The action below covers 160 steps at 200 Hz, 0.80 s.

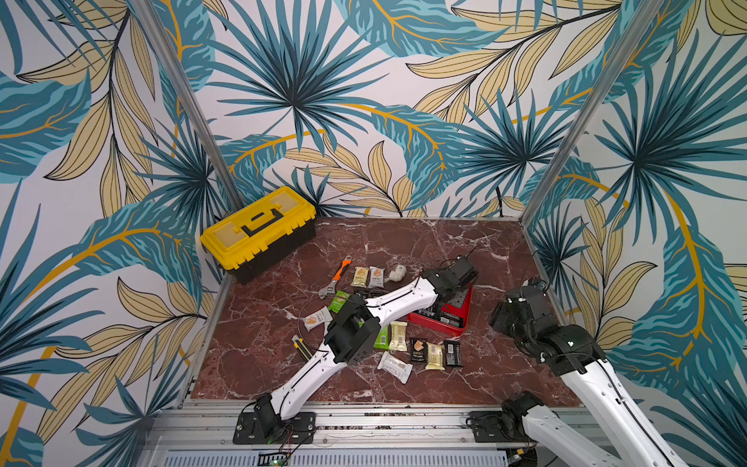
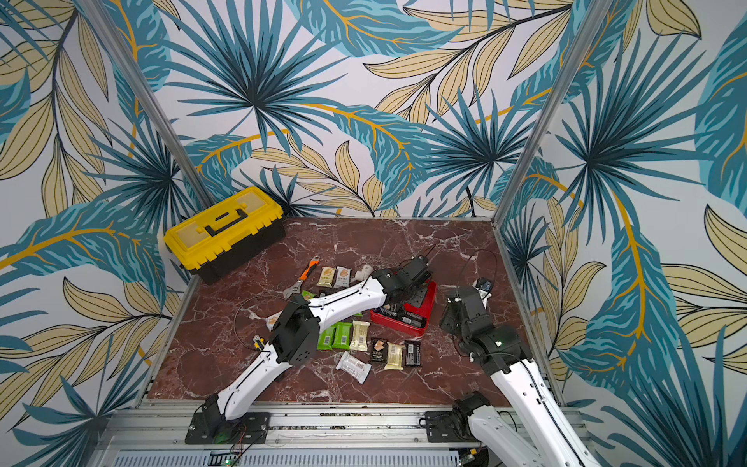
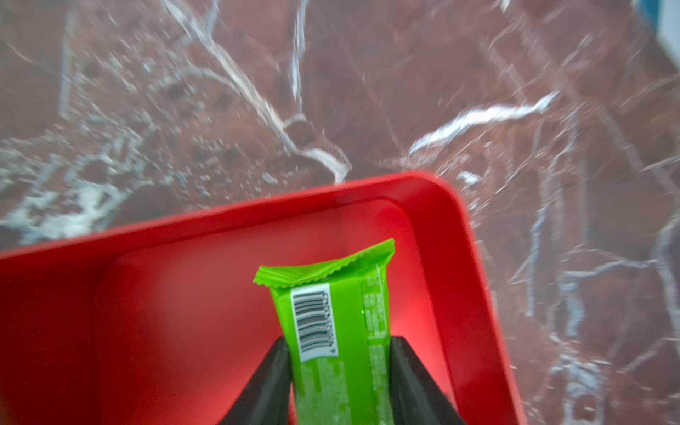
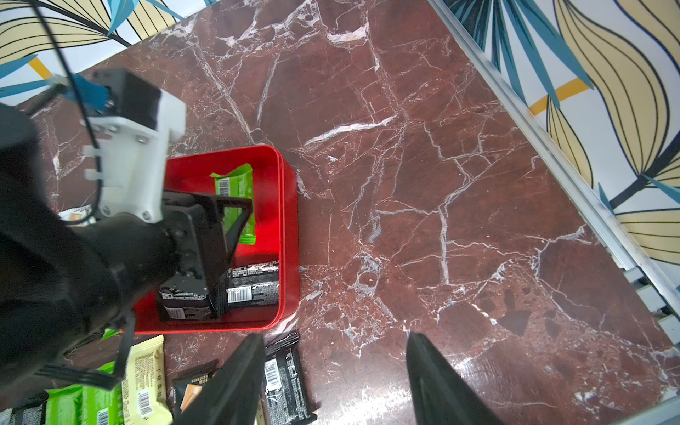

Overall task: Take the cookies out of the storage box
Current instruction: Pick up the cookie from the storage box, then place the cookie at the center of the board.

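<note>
Green cookie packet (image 3: pixel 331 323): bright and glossy, white barcode panel turned to the left wrist camera, zigzag crimped end free and slightly bent. Pinched across its width by the left gripper (image 3: pixel 337 344), jaws partly closed and pressed against both long edges, inside the storage box (image 3: pixel 452 235) near a rounded corner. Cannot tell whether lifted clear of the red floor.

Left wrist view: only this packet, bare red floor and low red walls. Right wrist view: adds two black packets (image 4: pixel 254 290) with white barcodes, lying flat at the box's other end. Both top views: green packet hidden under the left arm's wrist, just the red front wall (image 1: pixel 438 326) and some dark wrappers showing.

Box at 3 o'clock from the middle of the surface (image 1: pixel 262 335) in a top view.

Loose cookies (image 1: pixel 420 349) at 7 o'clock of the box: a row of green, cream and black packets, with a white one just past it. Two more cream packets (image 1: pixel 368 277) at 10 o'clock of the box, beside an orange-handled wrench (image 1: pixel 337 277). Yellow toolbox (image 1: pixel 258 232) in the 10 o'clock corner.

Right gripper (image 4: pixel 335 336) at 3 o'clock of the box, jaws spread wide, empty, above bare marble.
</note>
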{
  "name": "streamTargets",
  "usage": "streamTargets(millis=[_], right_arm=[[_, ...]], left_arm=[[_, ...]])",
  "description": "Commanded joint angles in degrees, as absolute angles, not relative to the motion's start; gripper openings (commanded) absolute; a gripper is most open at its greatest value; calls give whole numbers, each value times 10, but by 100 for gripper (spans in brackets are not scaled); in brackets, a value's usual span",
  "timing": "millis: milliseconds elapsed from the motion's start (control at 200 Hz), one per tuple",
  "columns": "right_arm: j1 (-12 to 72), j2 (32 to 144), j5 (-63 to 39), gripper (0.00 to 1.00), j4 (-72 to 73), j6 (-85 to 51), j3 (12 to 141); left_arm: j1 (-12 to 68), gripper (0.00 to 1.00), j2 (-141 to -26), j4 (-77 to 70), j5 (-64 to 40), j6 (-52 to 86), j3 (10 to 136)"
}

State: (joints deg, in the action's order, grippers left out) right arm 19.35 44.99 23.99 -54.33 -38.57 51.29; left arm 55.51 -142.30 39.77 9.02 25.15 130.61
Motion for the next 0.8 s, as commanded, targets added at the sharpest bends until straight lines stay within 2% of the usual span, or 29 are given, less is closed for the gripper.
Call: streamTargets(millis=[0, 165, 406, 796], right_arm=[[191, 451, 246, 66, -551, -380, 514], [191, 452, 245, 66, -549, -375, 518], [191, 461, 238, 66, -537, -366, 515], [191, 494, 215, 66, -515, -349, 512]], left_arm=[[546, 45, -1349, 374, 88, 260, 1282], [537, 45, -1287, 385, 82, 264, 1221], [530, 44, -1119, 372, 96, 276, 1008], [549, 44, -892, 507, 138, 349, 761]])
